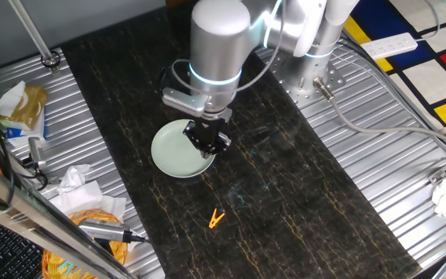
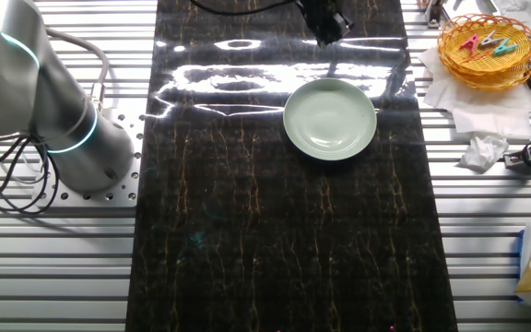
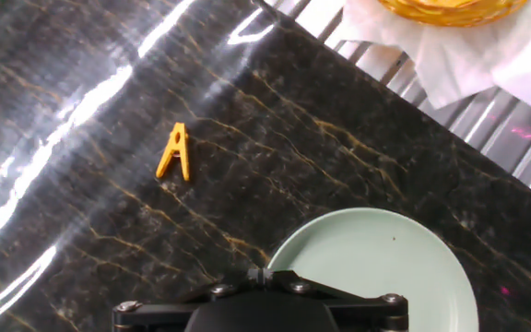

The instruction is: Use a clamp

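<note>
The orange clothespin clamp (image 1: pixel 217 219) looks light, stiff and skittish; pinch its splayed prongs. Your tool (image 1: pixel 210 145) hovers beside the plate (image 1: pixel 169 155); I cannot tell its opening.

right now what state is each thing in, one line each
clamp: lying flat on the dark mat, closed on nothing, apart from the plate, not held
plate: pale green, upright on the mat, empty
gripper: hangs just beyond the plate's edge, holding nothing; whether its jaws are open cannot be told
basket: on the white paper beside the mat, with coloured clips inside
</note>
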Tool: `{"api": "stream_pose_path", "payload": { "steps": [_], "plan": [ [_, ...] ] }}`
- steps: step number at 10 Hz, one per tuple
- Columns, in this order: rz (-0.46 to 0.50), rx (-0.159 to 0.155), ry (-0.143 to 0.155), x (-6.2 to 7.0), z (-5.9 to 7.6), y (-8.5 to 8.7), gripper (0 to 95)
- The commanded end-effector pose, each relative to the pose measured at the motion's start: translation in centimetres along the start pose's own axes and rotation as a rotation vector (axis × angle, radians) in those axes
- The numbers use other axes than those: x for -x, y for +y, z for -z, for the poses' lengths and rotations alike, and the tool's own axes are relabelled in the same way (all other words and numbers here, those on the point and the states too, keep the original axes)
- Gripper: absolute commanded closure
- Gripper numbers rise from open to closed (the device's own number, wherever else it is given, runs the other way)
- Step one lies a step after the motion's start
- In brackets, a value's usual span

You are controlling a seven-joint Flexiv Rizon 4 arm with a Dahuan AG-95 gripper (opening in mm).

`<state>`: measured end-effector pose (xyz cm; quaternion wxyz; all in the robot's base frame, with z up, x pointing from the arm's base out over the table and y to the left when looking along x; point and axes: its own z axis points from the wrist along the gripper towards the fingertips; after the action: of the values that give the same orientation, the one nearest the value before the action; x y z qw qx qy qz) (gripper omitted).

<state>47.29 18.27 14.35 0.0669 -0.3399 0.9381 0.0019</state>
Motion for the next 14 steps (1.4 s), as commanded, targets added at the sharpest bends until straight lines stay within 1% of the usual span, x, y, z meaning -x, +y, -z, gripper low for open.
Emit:
{"api": "stream_pose_path", "payload": {
  "steps": [1, 2, 3, 4, 5, 7, 9, 12, 14],
  "plan": [
    [-0.013, 0.008, 0.017, 0.0, 0.0, -0.1, 95.0],
    [-0.011, 0.011, 0.017, 0.0, -0.1, 0.0, 95.0],
    [-0.01, 0.022, 0.015, -0.2, -0.3, 0.2, 95.0],
    [-0.012, 0.033, 0.028, -0.3, -0.6, 0.7, 95.0],
    [-0.024, 0.037, 0.038, -0.3, -0.9, 1.3, 95.0],
    [-0.044, 0.039, 0.044, -0.1, -1.4, 2.2, 95.0],
    [-0.073, 0.036, 0.049, 0.5, -1.8, 3.3, 95.0],
    [-0.111, 0.013, 0.065, 1.7, -2.6, 5.6, 95.0],
    [-0.131, 0.014, 0.075, 2.2, -3.0, 6.9, 95.0]
  ]
}}
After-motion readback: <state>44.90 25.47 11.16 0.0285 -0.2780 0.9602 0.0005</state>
